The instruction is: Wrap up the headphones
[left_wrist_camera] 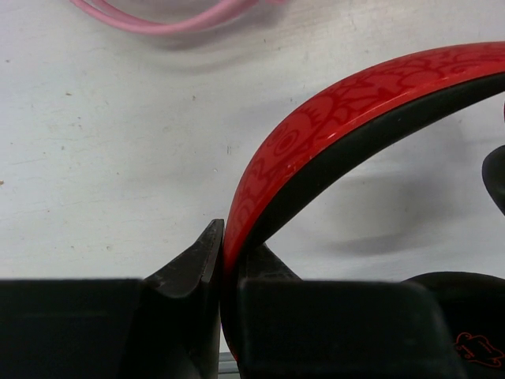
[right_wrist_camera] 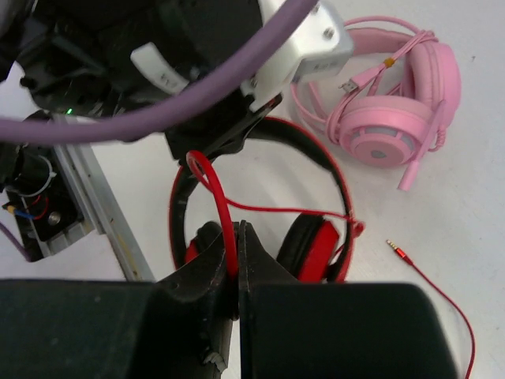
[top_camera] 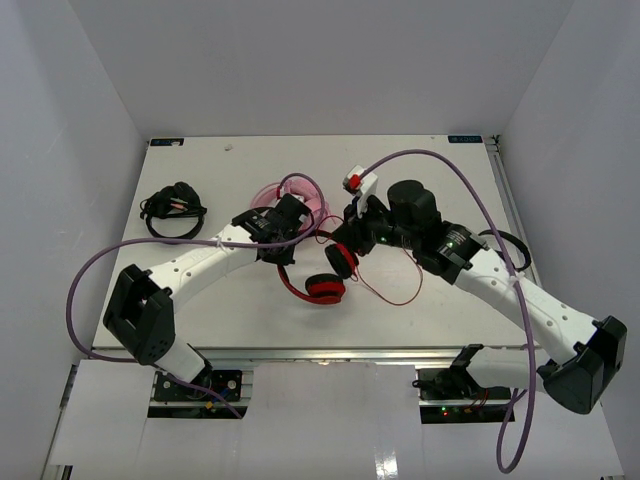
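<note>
The red headphones (top_camera: 322,283) lie at the table's middle, with black ear pads. My left gripper (top_camera: 282,256) is shut on their red and black headband (left_wrist_camera: 339,110), which runs up and right from between the jaws (left_wrist_camera: 225,257). My right gripper (top_camera: 346,243) hovers over the headphones (right_wrist_camera: 316,241) and is shut on the thin red cable (right_wrist_camera: 223,209), which stands up from the fingertips in a loop. The rest of the cable (top_camera: 400,292) trails right on the table, and its jack plug (right_wrist_camera: 398,252) lies free.
Pink headphones (top_camera: 300,195) lie just behind the grippers and also show in the right wrist view (right_wrist_camera: 394,110). Smaller black headphones (top_camera: 172,208) sit at the far left. A black loop (top_camera: 512,246) lies by the right arm. Purple arm cables arch overhead.
</note>
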### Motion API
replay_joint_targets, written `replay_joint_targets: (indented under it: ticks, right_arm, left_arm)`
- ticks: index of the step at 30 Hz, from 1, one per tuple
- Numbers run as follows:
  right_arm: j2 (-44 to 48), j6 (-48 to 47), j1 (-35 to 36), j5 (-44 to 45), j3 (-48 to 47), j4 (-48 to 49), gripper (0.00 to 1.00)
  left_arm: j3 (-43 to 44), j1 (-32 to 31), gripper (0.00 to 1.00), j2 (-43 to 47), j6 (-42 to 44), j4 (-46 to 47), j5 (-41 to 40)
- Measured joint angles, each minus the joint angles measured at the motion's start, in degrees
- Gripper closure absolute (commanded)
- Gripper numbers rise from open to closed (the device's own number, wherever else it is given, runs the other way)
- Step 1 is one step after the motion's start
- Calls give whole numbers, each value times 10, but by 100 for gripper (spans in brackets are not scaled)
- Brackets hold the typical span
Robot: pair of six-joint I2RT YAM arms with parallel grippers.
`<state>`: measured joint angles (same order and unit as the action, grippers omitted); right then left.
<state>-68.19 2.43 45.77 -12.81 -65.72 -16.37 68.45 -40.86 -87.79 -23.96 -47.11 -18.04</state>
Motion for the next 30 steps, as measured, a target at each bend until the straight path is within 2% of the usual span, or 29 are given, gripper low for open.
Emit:
replay_joint_targets:
  ticks: [15,24,30]
  right_arm:
    - [57,67,108,1,81,32,92]
    - [49,134,169,36,179,128,92]
    - [29,159,197,108,209,177,92]
  left_arm:
    - [38,29,100,7,-135,-10,-98]
    - [19,39,100,90,-220,35,-93]
    - [9,40,100,129,-255,64,-65]
